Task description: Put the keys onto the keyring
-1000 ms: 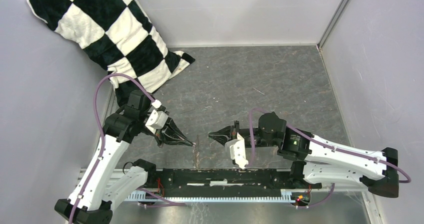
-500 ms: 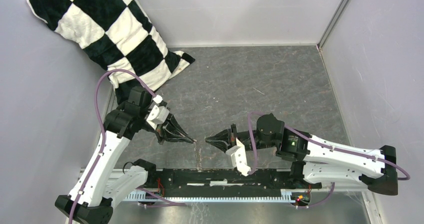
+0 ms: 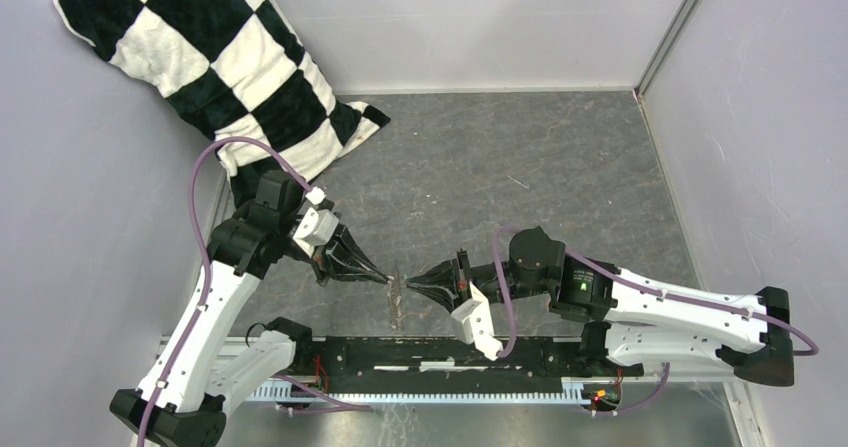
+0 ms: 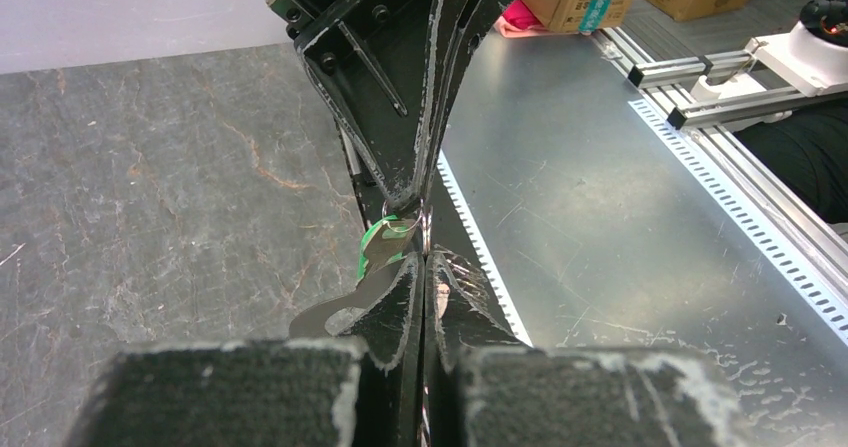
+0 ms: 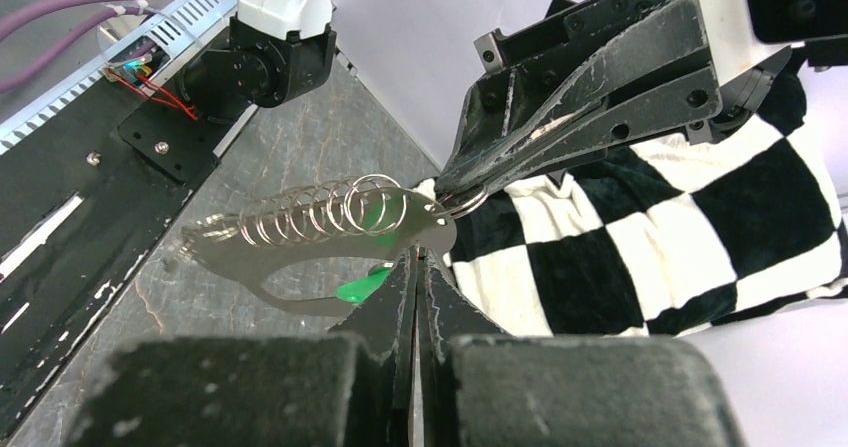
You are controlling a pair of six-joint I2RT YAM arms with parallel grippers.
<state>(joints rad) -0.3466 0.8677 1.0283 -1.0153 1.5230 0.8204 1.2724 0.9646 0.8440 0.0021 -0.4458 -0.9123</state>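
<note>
The keyring [image 5: 290,298], a flat grey metal loop with a coil of small rings along its top edge, hangs from my left gripper [image 3: 386,280], which is shut on a small ring at the loop's end. It shows as a thin strip [image 3: 397,305] from above. My right gripper [image 3: 410,284] is shut and tip to tip with the left. A key's bright green tag [image 5: 358,288] sticks out beside my right fingertips, behind the loop. In the left wrist view the loop [image 4: 335,312] and green tag [image 4: 372,242] lie left of my left gripper [image 4: 425,259]. The key's metal part is hidden.
A black-and-white checkered pillow [image 3: 220,57] leans in the far left corner. The black mounting rail [image 3: 450,357] runs along the near edge just below both grippers. Grey walls [image 3: 760,117] close in the stone-patterned table.
My right gripper has moved only slightly, its tips still close to the left gripper's at the keyring. The left gripper has shifted slightly, still holding the hanging loop.
</note>
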